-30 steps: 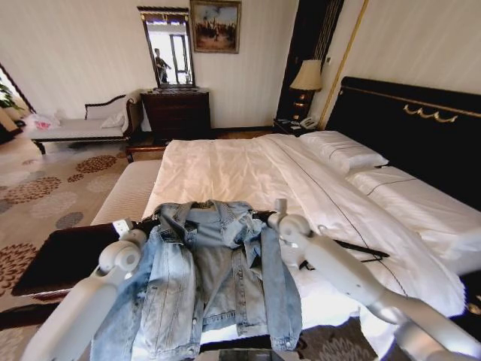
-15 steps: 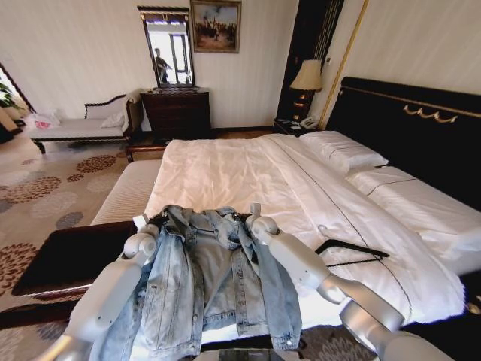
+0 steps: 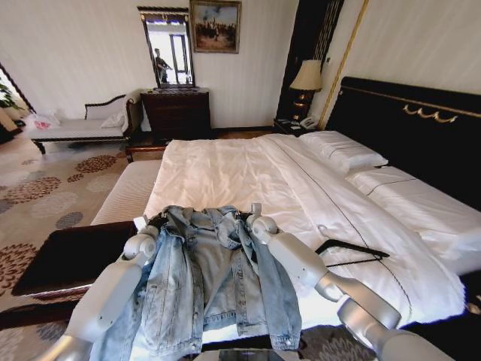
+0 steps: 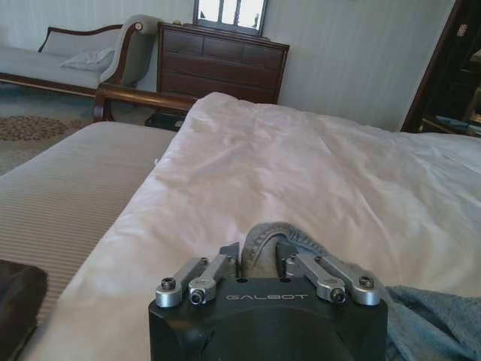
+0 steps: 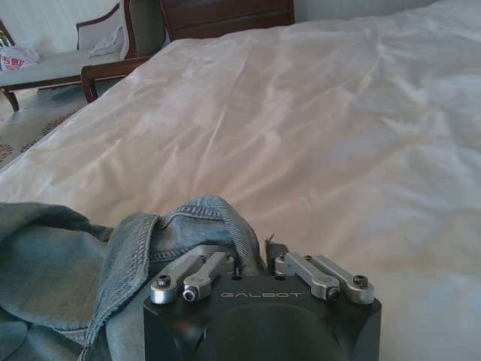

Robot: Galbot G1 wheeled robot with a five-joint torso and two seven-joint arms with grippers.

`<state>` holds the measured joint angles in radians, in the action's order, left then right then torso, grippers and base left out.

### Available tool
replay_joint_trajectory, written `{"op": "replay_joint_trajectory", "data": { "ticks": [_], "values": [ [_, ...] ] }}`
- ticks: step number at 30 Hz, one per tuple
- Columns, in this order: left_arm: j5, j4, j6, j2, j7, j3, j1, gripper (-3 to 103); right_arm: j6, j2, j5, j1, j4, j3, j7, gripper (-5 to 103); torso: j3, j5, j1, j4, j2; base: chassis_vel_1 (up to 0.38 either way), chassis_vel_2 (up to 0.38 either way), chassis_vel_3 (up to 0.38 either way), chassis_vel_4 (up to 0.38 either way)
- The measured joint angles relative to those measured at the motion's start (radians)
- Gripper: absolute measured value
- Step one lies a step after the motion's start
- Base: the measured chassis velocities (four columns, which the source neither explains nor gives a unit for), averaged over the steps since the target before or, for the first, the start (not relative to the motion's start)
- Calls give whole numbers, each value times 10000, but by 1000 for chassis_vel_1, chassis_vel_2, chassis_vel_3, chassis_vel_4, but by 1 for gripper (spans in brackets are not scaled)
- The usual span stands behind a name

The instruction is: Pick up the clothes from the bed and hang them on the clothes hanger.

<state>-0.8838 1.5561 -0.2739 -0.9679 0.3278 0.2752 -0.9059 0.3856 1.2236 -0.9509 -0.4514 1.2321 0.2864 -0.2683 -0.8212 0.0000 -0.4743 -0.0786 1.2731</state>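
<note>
You are letting go of the denim jacket [image 3: 214, 282] at each shoulder, left gripper [image 4: 264, 265] and right gripper [image 5: 254, 258] jaws opening, over the bed [image 3: 225, 173]. The clothes hanger [image 3: 352, 250] lies unused; hanging remains.

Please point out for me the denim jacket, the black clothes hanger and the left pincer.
denim jacket [image 3: 214, 282]: head view, on the front panel below the collar.
clothes hanger [image 3: 352, 247]: head view, on its upper bar, lying on the white duvet.
left pincer [image 4: 264, 259]: left wrist view, between its fingertips, where denim is being let go.
</note>
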Motion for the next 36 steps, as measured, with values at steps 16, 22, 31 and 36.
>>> {"op": "replay_joint_trajectory", "data": {
  "ticks": [16, 22, 31, 36],
  "values": [
    [1293, 2461, 450, 519, -91, 1937, -2372, 86, -763, -1702, 1347, -704, 1835, -518, 168, 78, 0, 3, -1, -3, 0, 0, 0, 0, 0],
    [2279, 3980, 1014, -252, -1015, 4568, -5655, 100, -1013, -2750, 1742, -1807, 3827, -1157, 487, 99, 2, 5, 4, 5, 2, 0, 0, 0, 0],
    [3571, 4839, 2930, -2235, -2490, 5977, -8309, 100, -1900, -3322, 3839, -4913, 5817, -2697, 1407, 100, 2, 1, 2, -5, 2, 0, 0, 0, 0],
    [3907, 4962, 3914, -3421, -2869, 6125, -9618, 100, -2102, -3285, 4292, -6028, 6314, -2910, 1719, 100, 3, 3, 5, 2, 3, 0, 0, 0, 0]
  ]
}}
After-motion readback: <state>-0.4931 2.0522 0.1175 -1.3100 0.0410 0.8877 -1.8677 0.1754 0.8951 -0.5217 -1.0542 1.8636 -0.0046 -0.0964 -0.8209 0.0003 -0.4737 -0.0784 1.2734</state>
